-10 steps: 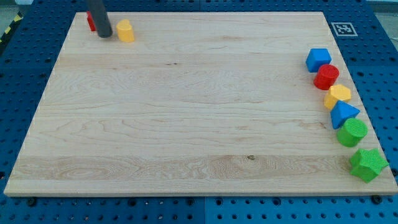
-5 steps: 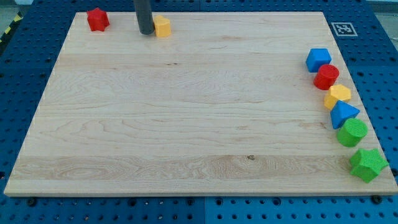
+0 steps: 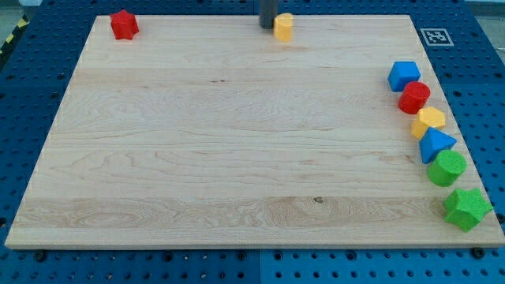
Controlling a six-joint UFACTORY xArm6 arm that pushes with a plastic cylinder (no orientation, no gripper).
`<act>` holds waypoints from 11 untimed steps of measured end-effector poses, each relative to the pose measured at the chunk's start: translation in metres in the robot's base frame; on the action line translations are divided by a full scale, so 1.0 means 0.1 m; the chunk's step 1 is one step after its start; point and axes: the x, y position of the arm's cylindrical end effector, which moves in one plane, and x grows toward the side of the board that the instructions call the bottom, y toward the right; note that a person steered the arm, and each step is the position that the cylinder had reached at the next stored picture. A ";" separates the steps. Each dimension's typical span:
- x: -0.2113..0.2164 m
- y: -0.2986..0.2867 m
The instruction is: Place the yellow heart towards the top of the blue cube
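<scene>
The yellow heart point(image 3: 283, 26) lies near the board's top edge, a little right of the middle. My tip point(image 3: 267, 26) stands right against its left side. The blue cube point(image 3: 403, 76) sits at the board's right edge, well to the right of the heart and lower in the view.
A red star point(image 3: 123, 24) lies at the top left corner. Below the blue cube along the right edge run a red cylinder point(image 3: 413, 97), a yellow block point(image 3: 428, 121), a blue triangle point(image 3: 435, 145), a green cylinder point(image 3: 447, 168) and a green star point(image 3: 466, 208).
My tip has moved right along the top edge, pushing the yellow heart from the top left to right of the middle. The red star stayed behind.
</scene>
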 end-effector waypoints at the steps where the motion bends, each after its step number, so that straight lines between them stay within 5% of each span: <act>1: -0.02 0.46; 5: 0.13 0.10; 11: 0.85 0.83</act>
